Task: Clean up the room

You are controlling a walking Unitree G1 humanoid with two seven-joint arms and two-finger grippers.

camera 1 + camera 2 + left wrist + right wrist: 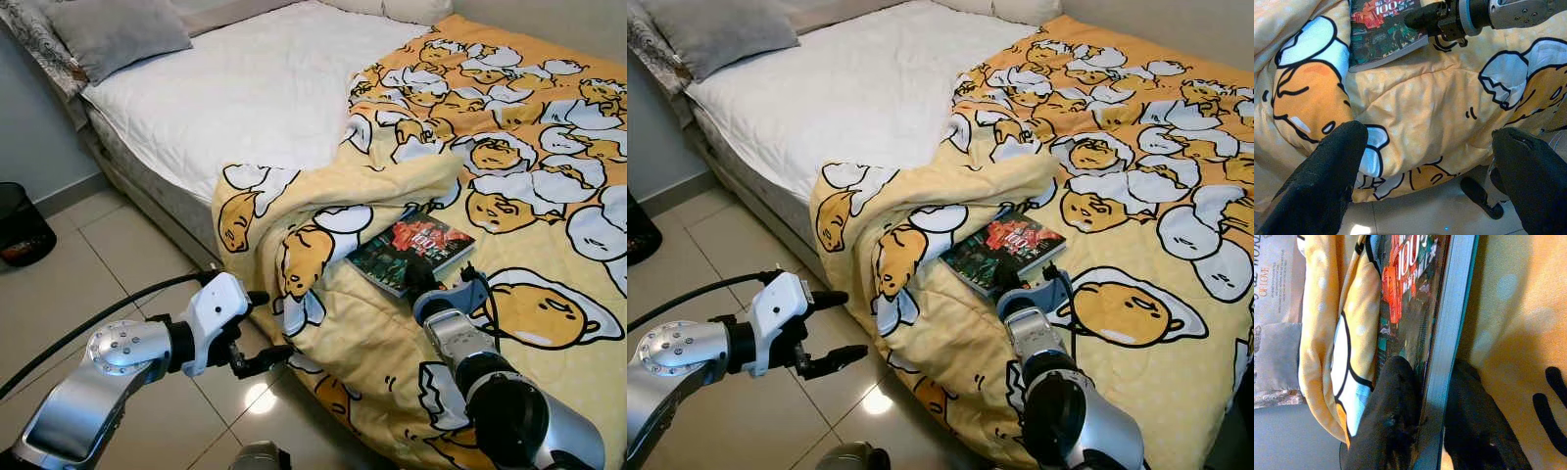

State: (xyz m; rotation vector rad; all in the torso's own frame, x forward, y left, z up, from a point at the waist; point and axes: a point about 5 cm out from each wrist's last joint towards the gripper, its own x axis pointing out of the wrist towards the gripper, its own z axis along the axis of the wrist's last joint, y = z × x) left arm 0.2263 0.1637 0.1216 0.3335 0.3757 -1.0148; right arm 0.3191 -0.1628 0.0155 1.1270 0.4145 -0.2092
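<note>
Nearest us, our right gripper (423, 277) pinches the near edge of the book (409, 252) — one finger above the cover, one beneath. It lies centre-frame on the yellow blanket (549, 176), long axis running lower left to upper right. Tidying has barely begun — blanket rumpled. Left gripper (257, 331) hangs spread wide, lower left.

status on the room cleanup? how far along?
Done: nothing visibly tidied. In hand: the right gripper is clamped on the edge of the book lying on the bed. The left gripper hangs open beside the rumpled yellow blanket. Left: remove the book, straighten the blanket.
</note>
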